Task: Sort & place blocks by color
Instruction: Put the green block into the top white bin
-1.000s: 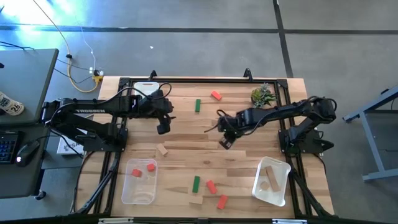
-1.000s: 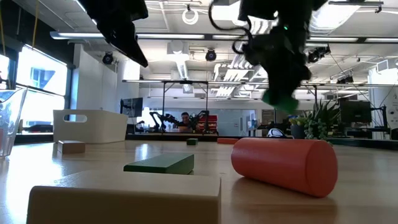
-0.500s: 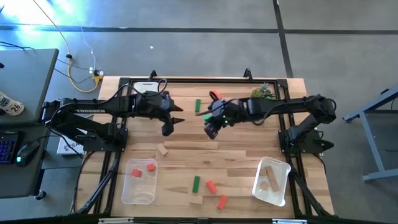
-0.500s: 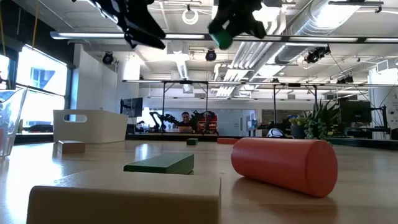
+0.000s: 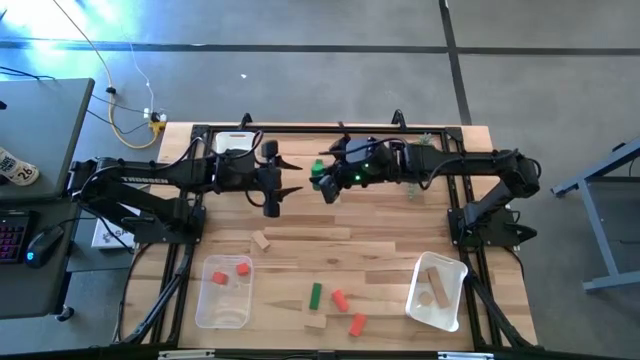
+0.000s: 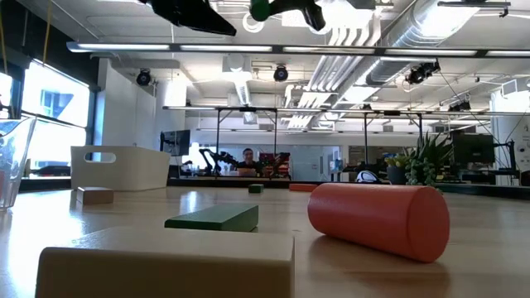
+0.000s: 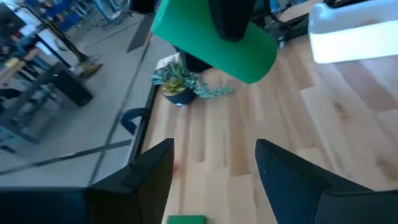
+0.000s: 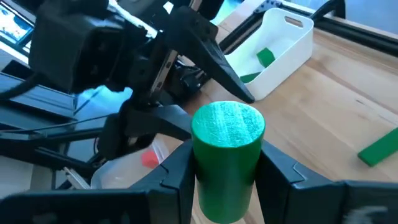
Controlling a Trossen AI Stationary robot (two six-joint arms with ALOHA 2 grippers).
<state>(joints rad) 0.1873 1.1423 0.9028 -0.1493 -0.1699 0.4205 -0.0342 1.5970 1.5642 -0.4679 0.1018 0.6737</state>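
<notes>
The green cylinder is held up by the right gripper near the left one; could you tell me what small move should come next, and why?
Probably ease the left gripper forward until its open fingers straddle the green cylinder. The right gripper is shut on it in mid-air, and it sits just ahead of the left fingers, not between them, which suggests a handover.

Overhead camera looked straight down; low one sat level at the table (image 5: 300,240); both wrist cameras, seemingly close, shared the green cylinder (image 8: 227,158).
</notes>
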